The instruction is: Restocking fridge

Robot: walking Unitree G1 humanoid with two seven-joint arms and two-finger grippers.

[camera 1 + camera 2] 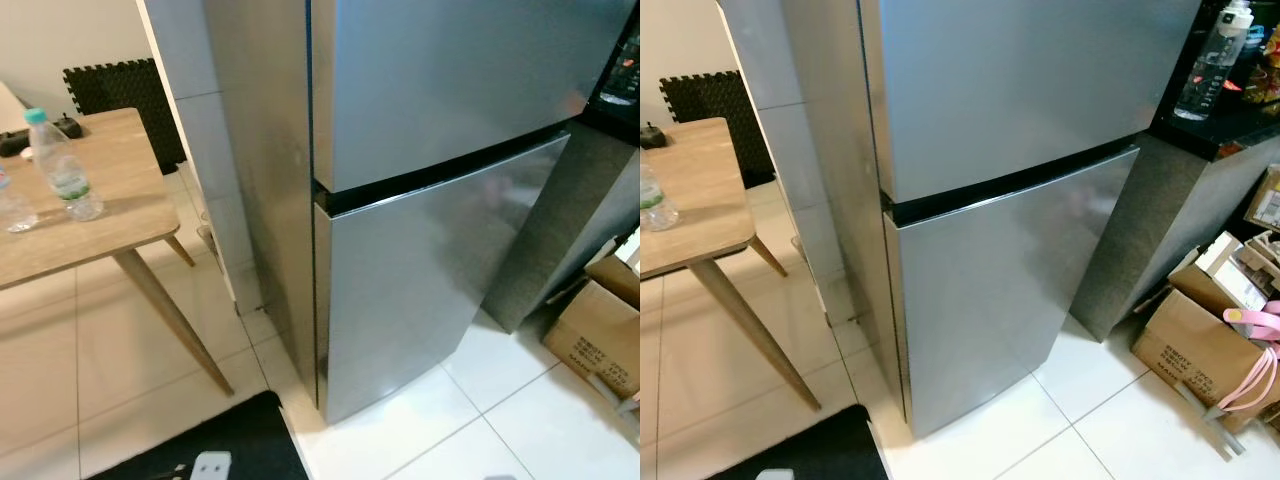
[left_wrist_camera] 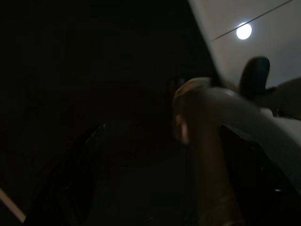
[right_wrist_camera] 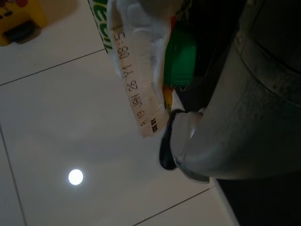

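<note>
Fridge point(image 1: 440, 200): a steel two-door unit, both doors closed, standing on the white tiled floor point(image 1: 130, 370).

Left eye view: a wooden worktop point(image 1: 110, 190) stands to the fridge's left, apart from it, carrying a clear water bottle point(image 1: 62, 165) upright near its edge. A cardboard box point(image 1: 600, 325) sits on the floor on the fridge's other side.

Right eye view: a dark counter point(image 1: 1225, 125) adjoins the fridge and carries another clear bottle point(image 1: 1210, 65). Cardboard boxes point(image 1: 1195, 335) lie below it.

Left wrist view: very dark. A pale rounded form and floor tile can be made out; the left claw's state cannot be told.

Right wrist view: a carton point(image 3: 141, 70) with a green cap point(image 3: 181, 59) and a printed date strip hangs over the floor, against the right claw point(image 3: 176, 122). The fingers pinch it.
</note>
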